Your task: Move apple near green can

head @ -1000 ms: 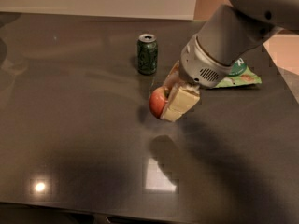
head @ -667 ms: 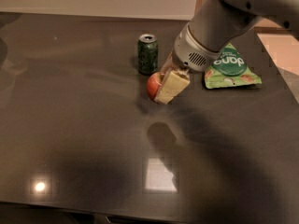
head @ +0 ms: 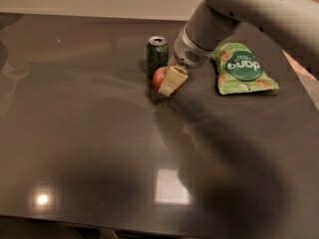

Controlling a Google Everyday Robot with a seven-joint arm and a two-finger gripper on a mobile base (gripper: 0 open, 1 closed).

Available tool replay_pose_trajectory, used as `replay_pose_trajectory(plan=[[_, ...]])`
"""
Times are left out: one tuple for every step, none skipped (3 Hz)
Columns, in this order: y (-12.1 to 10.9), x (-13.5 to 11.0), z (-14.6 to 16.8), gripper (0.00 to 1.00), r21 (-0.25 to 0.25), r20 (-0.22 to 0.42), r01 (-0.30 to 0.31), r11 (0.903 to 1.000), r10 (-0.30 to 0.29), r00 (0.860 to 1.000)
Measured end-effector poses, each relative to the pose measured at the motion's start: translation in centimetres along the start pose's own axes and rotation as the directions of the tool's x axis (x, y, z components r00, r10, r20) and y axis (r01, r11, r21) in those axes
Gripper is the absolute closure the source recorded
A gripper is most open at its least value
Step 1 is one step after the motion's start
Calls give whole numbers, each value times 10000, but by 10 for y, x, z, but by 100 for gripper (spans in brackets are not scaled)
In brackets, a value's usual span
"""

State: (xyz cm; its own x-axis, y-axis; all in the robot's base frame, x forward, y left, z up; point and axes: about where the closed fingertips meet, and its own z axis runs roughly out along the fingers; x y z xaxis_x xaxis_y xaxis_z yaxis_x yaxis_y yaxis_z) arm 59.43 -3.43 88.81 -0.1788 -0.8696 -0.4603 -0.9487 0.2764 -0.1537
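Observation:
The red apple [head: 159, 77] is low over the dark table, right beside the dark green can [head: 157, 55], just in front and to the right of it. My gripper [head: 168, 81] is shut on the apple; a cream-coloured finger [head: 172, 80] covers its right side. The can stands upright with its silver top showing. The grey arm reaches in from the upper right. I cannot tell whether the apple touches the table or the can.
A flat light-green snack bag [head: 242, 68] lies to the right of the arm. The dark glossy table [head: 89, 143] stretches wide in front and to the left. Its right edge runs near the bag.
The gripper has carried the apple back and slightly to the left, from the table's middle to a spot next to the green can. The can and bag have not moved.

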Motion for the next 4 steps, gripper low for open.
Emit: replay_pose_trajectory(plan=[[-25, 3, 20, 81, 467, -209, -297, 9985, 307, 9993], [-43, 11, 32, 58, 823, -439, -601, 9948, 639, 9970], [-54, 20, 38, 36, 970, -626, -793, 9921, 856, 9944], [-53, 20, 40, 12, 941, -640, -782, 9925, 844, 9944]])
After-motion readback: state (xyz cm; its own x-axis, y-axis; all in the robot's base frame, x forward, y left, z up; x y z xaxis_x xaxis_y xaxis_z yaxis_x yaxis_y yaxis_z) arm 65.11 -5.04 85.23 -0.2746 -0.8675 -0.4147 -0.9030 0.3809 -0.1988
